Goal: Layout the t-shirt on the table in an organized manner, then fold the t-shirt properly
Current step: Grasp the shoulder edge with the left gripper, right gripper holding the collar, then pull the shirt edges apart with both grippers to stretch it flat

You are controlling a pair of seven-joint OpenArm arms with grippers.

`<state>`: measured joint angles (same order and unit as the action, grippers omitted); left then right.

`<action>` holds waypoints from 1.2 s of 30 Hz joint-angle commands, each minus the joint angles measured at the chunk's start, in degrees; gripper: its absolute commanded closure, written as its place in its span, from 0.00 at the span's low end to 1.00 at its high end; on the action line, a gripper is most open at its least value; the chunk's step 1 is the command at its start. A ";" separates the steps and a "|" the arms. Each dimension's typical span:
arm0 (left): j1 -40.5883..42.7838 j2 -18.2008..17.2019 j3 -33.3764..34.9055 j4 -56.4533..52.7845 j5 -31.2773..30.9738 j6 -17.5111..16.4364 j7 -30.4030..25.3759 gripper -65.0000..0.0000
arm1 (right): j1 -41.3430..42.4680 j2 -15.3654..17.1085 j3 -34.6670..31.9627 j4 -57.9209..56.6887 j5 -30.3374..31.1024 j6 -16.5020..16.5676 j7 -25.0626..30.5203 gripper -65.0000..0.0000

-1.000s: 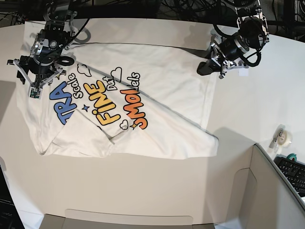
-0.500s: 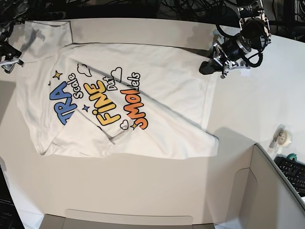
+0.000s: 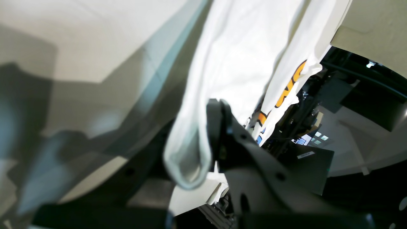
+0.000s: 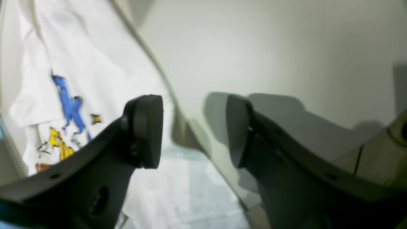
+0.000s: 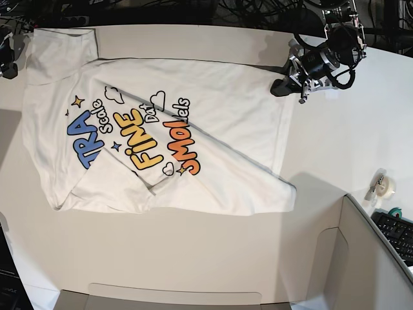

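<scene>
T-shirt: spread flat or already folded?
Partly spread: the t-shirt lies print-up on the table, its lower edge doubled over in a diagonal crease. The left gripper pinches its edge.

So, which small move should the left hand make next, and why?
Probably pull the t-shirt gently outward, away from its print. The left hand seems to pinch its edge, a diagonal fold crosses the cloth below the lettering, and the right hand is open, holding nothing.

"FiNE", "Scale" on t-shirt [image 5: 161, 148]
</scene>
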<state>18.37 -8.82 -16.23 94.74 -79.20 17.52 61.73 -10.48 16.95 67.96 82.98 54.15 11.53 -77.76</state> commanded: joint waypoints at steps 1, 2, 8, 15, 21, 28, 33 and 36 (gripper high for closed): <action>-0.30 -0.28 -0.08 0.87 -1.46 -0.24 1.08 0.96 | 0.59 1.64 -0.93 0.93 2.25 0.21 0.00 0.51; -0.30 -0.28 -0.08 0.87 -1.46 -0.24 1.08 0.96 | 0.59 1.64 -1.63 1.11 2.60 0.21 0.00 0.51; -0.30 -0.28 -0.08 0.87 -1.46 -0.24 0.90 0.96 | 0.33 0.85 -6.21 1.02 5.76 0.21 0.00 0.51; -0.30 -0.28 -0.08 0.87 -1.46 -0.24 0.81 0.96 | -0.20 -1.52 -6.91 1.02 5.50 0.21 0.09 0.51; -0.30 -0.28 -0.08 0.87 -1.46 -0.24 0.81 0.96 | -0.64 -1.61 -9.55 0.84 5.50 0.21 0.09 0.52; -0.30 -0.28 -0.25 0.87 -1.46 -0.24 0.73 0.96 | -1.43 -1.61 -13.68 0.76 5.50 0.21 0.09 0.98; -0.04 -0.63 -0.61 1.13 -1.55 -0.24 0.73 0.97 | -2.31 -1.26 -14.73 1.11 5.85 0.21 0.09 1.00; 0.75 -0.72 -0.69 1.13 -1.64 -0.33 0.73 0.97 | -2.66 -1.17 -14.03 1.11 5.85 0.21 0.09 1.00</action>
<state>18.92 -9.10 -16.58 94.76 -79.24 17.50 61.47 -12.93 14.66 53.63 83.40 60.40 11.81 -76.95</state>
